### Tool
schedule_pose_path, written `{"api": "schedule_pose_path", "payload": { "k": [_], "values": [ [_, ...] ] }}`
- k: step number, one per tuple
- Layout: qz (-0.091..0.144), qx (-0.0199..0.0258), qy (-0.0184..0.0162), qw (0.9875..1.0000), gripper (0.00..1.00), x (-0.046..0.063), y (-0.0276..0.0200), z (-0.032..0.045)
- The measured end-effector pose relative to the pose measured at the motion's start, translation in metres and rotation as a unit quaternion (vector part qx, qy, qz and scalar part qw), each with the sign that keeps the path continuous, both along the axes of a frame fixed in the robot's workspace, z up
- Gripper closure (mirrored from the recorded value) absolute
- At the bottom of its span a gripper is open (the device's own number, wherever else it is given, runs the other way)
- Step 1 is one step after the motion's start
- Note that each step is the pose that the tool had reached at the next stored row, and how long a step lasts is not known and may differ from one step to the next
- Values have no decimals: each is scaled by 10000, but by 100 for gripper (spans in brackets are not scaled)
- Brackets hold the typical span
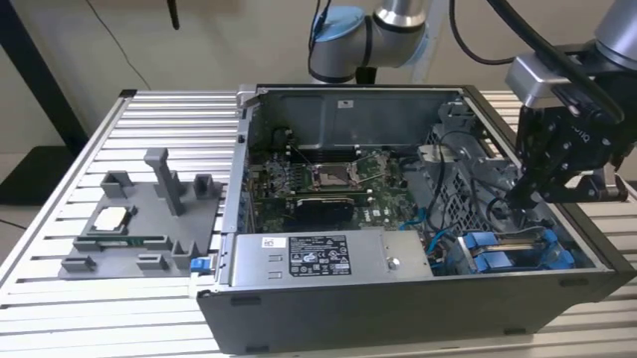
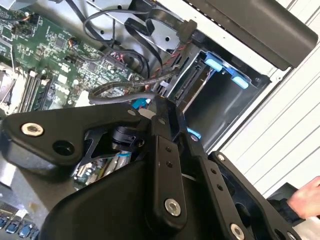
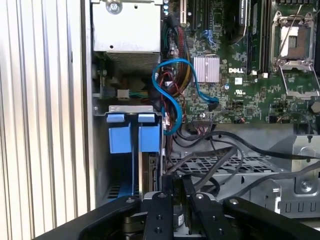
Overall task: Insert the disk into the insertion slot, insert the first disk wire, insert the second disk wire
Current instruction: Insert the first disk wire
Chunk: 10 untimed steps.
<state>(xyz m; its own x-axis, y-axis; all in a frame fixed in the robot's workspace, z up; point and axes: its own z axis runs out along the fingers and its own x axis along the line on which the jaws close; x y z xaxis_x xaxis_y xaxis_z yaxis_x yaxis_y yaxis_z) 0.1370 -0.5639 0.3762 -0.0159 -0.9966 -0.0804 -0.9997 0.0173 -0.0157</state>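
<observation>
In the exterior view, the flat silver-grey disk in its bright blue plastic carrier [image 1: 485,252] sits in the case's corner bay just beside the silver labelled power-supply box [image 1: 309,257], on the exterior view's right of it. The black gripper [image 1: 523,200] hangs just above the disk, and it is clenched. In the second wrist view the gripper [image 2: 162,106] is near the disk [image 2: 215,64]. In the first wrist view the disk [image 3: 148,139] lies between the box [image 3: 127,30] and the gripper [image 3: 177,184].
</observation>
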Motion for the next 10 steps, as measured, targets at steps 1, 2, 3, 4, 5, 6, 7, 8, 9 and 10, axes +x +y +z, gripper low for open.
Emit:
{"api": "schedule_pose_path", "payload": {
  "k": [1,2,3,4,5,6,7,8,9,10],
  "values": [
    [0,0,0,10000,81,5,-13,-8],
    [0,0,0,10000,81,11,-24,-16],
    [0,0,0,10000,81,17,-31,-24],
    [0,0,0,10000,81,25,-35,-32],
    [0,2,0,10000,81,33,-37,-43],
    [0,0,0,10000,81,42,-38,-52],
    [0,-1,0,10000,81,50,-38,-62],
    [0,-1,0,10000,81,59,-38,-73],
    [0,-2,0,10000,81,68,-38,-83],
    [0,-3,0,10000,81,79,-38,-93]
  ]
}}
